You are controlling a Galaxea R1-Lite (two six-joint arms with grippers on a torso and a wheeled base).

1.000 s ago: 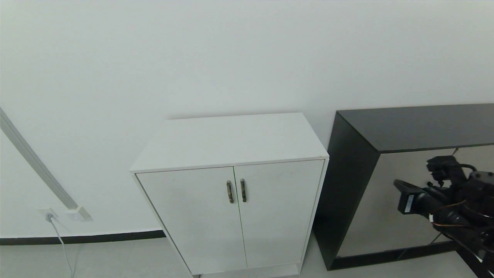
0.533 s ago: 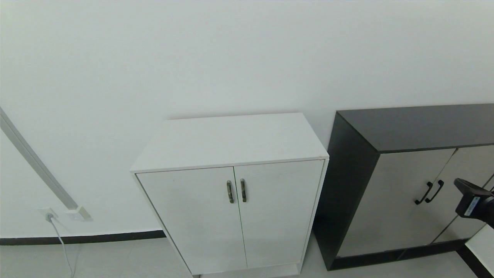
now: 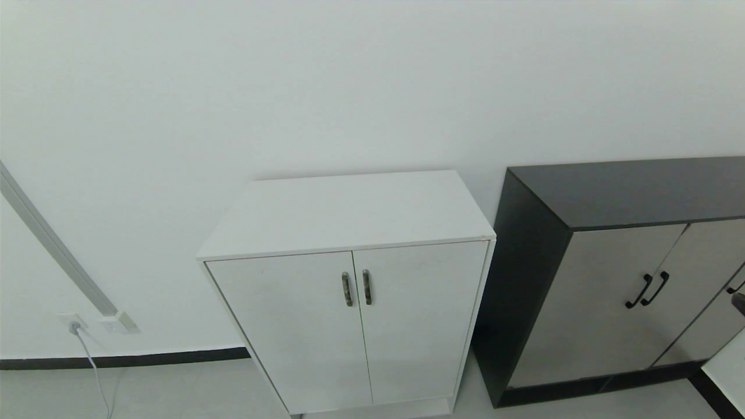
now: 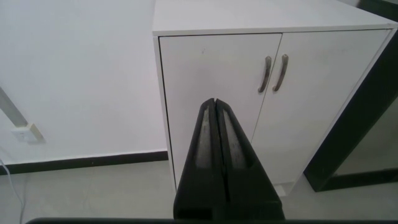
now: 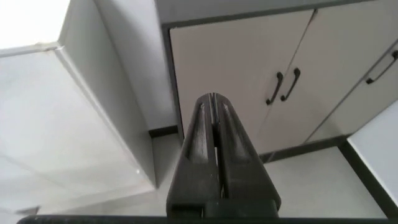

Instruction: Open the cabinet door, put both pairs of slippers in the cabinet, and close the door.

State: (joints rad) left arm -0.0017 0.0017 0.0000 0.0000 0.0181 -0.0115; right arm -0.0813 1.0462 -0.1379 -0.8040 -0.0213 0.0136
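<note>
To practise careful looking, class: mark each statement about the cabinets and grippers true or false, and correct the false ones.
1. The white cabinet's doors are shut. True.
2. The black cabinet stands left of the white one. False: the black cabinet stands on its right.
3. The left gripper is open. False: the left gripper is shut.
4. The right gripper is shut. True.
5. A cable hangs from the wall outlet. True.
</note>
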